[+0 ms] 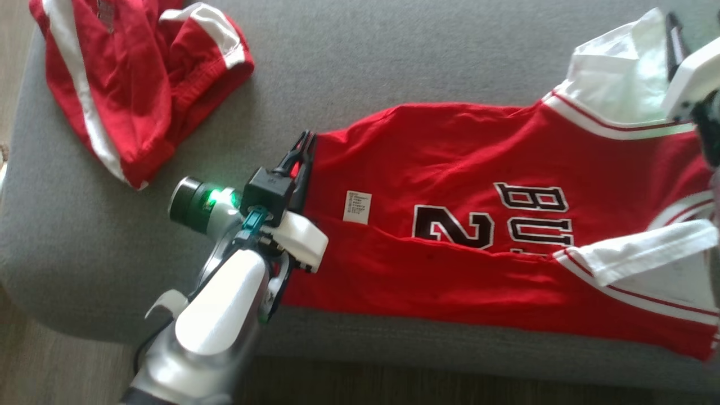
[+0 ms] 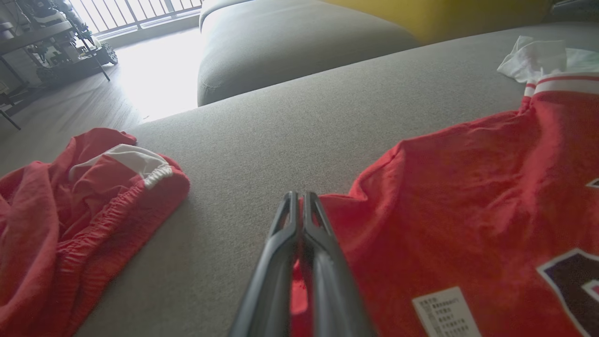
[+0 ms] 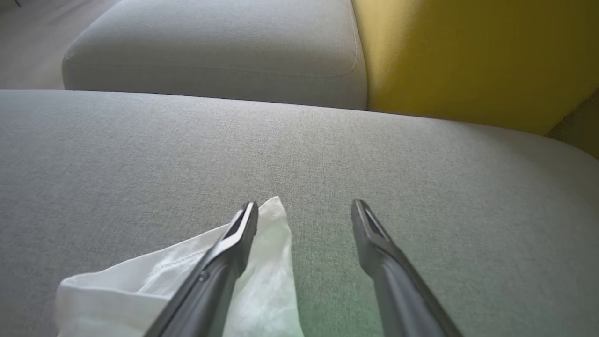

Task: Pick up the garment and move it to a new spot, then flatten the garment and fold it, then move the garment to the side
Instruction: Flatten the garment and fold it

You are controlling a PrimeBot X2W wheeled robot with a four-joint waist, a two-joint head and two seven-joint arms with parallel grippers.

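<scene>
The red jersey (image 1: 450,169) lies spread along the near edge of the grey cushion (image 1: 365,56). The left gripper (image 2: 299,201) is clenched on its hem. The right gripper (image 3: 304,210) hangs released over the white sleeve (image 3: 178,276) and should pinch it before any pull, so the cloth stays taut. Crumpled red shorts (image 1: 124,84) sit at the far left corner, well apart.

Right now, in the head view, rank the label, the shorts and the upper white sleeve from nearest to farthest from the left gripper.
1. The label: on the jersey, just right of the left gripper.
2. The shorts: up and to the left on the cushion.
3. The white sleeve: far upper right.
</scene>
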